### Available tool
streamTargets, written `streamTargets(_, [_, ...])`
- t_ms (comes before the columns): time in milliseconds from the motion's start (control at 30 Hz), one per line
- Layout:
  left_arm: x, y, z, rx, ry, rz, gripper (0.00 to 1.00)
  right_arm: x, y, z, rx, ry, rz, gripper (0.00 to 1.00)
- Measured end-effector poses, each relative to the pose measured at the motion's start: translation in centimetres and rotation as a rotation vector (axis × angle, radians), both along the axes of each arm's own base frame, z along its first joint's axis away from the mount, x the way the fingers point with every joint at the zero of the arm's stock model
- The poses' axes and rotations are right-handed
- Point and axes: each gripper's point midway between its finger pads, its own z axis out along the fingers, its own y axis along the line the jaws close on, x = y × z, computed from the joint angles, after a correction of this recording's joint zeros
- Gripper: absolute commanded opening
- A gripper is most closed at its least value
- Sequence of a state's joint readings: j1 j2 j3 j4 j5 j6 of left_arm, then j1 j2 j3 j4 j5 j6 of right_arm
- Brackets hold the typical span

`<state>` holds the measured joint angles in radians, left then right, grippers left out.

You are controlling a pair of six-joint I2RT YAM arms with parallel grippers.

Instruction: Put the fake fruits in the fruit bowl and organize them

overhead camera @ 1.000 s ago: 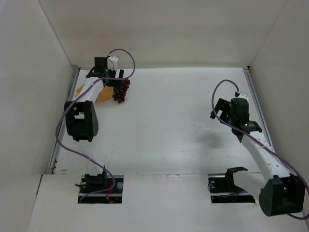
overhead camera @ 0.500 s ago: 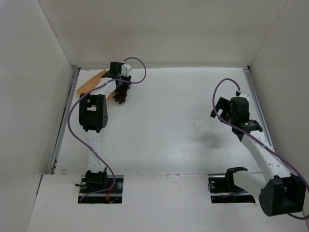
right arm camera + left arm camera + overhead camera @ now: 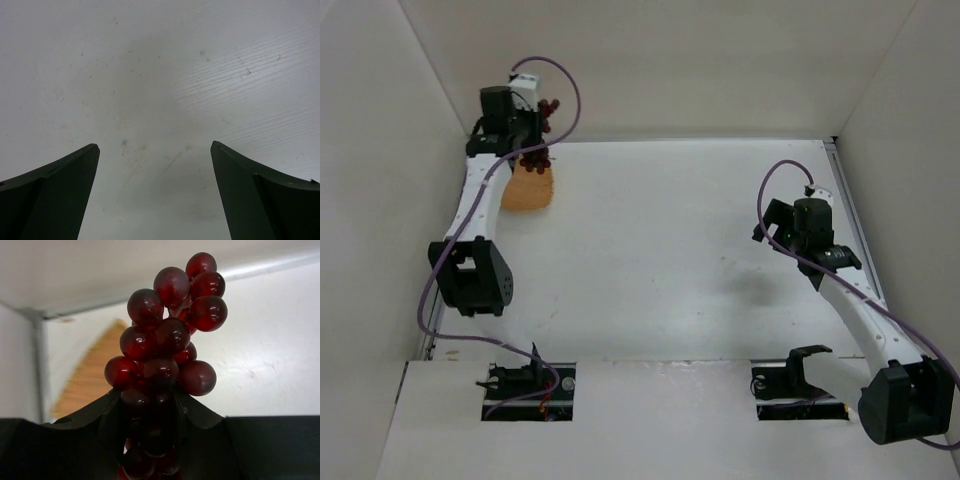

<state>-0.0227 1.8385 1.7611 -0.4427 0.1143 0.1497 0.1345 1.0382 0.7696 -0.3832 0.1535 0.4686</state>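
Note:
My left gripper is shut on the bunch of dark red-purple grapes, held off the table at the back left corner, over the far edge of the fruit bowl. In the left wrist view the grapes stick out past the jaws of the left gripper, which press on the bunch's lower berries. The orange-tan fruit bowl lies beyond, to the left. My right gripper hovers open over the right side of the table. The right gripper has nothing between its fingers.
White walls enclose the table on the left, back and right; the left arm's gripper is close to the back left corner. A purple cable loops above the left wrist. The arm bases sit at the near edge.
The left gripper closed on the grapes beside the bowl, then lifted them and swung left toward the back corner over the bowl. The right arm stayed still.

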Motion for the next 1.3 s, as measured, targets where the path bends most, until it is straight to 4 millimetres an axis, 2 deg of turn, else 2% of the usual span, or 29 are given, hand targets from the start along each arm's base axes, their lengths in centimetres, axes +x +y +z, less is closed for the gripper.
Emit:
streamTargets(33, [-0.2,1.6,2.2,0.000,-0.052,0.031,0.09,0.0,0.2,0.0,0.001,0.000,0.005,1.00])
streamTargets(100, [-0.4,4.5,4.8,0.005,-0.120,0.085,0.10,0.0,0.2,0.0,0.002,0.000,0.004,1.00])
streamTargets(167, [0.1,7.1,4.9,0.020,-0.137,0.135,0.11,0.0,0.2,0.0,0.002,0.000,0.004,1.00])
streamTargets(233, [1.0,8.2,2.6,0.029,-0.095,0.150,0.16,0.0,0.2,0.0,0.002,0.000,0.004,1.00])
streamTargets(333, [2.1,8.1,-3.5,0.029,0.021,0.138,0.29,0.0,0.2,0.2,0.002,-0.006,0.004,1.00])
streamTargets(367, [2.2,8.0,-5.9,0.029,0.070,0.133,0.36,0.0,0.2,0.3,0.003,-0.011,0.004,1.00])
streamTargets(467, [1.6,7.6,-10.9,0.032,0.187,0.118,0.72,-0.1,0.1,0.8,0.002,-0.027,0.006,1.00])
streamTargets(533, [1.4,7.8,-11.8,0.038,0.213,0.125,0.96,-0.2,0.1,1.0,-0.002,-0.032,0.009,1.00])
streamTargets(567, [1.4,8.1,-11.8,0.037,0.214,0.135,1.00,-0.2,0.1,1.0,-0.006,-0.032,0.012,1.00])
streamTargets(667, [1.2,9.2,-9.4,0.041,0.165,0.160,1.00,-0.3,0.0,1.1,-0.018,-0.032,0.021,1.00])
streamTargets(733, [0.8,10.2,-6.6,0.043,0.114,0.181,1.00,-0.4,-0.1,1.2,-0.023,-0.037,0.025,1.00])
streamTargets(800, [-0.1,11.5,-2.8,0.047,0.042,0.208,1.00,-0.4,-0.1,1.5,-0.023,-0.044,0.026,1.00])
streamTargets(867, [-1.9,13.1,1.7,0.054,-0.044,0.242,1.00,-0.5,-0.1,1.7,-0.024,-0.052,0.026,1.00])
streamTargets(933, [-4.6,14.4,4.9,0.062,-0.102,0.264,1.00,-0.5,-0.2,1.9,-0.027,-0.059,0.025,1.00])
streamTargets(1000, [-7.9,15.4,6.6,0.068,-0.128,0.278,1.00,-0.5,-0.6,2.0,-0.029,-0.064,0.016,1.00])
streamTargets(1033, [-9.4,15.5,6.8,0.069,-0.129,0.277,1.00,-0.5,-0.9,2.1,-0.031,-0.065,0.007,1.00])
streamTargets(1067, [-10.9,15.5,6.4,0.065,-0.122,0.271,1.00,-0.5,-1.4,2.1,-0.032,-0.067,-0.005,1.00])
streamTargets(1133, [-13.9,14.9,4.1,0.029,-0.077,0.247,1.00,-0.5,-2.3,2.2,-0.035,-0.070,-0.033,1.00])
streamTargets(1233, [-18.3,13.6,-1.5,-0.076,0.046,0.232,1.00,-0.6,-3.5,2.6,-0.035,-0.084,-0.073,1.00])
streamTargets(1300, [-21.0,13.5,-5.2,-0.161,0.140,0.270,0.99,-0.7,-4.1,3.1,-0.035,-0.100,-0.092,1.00])
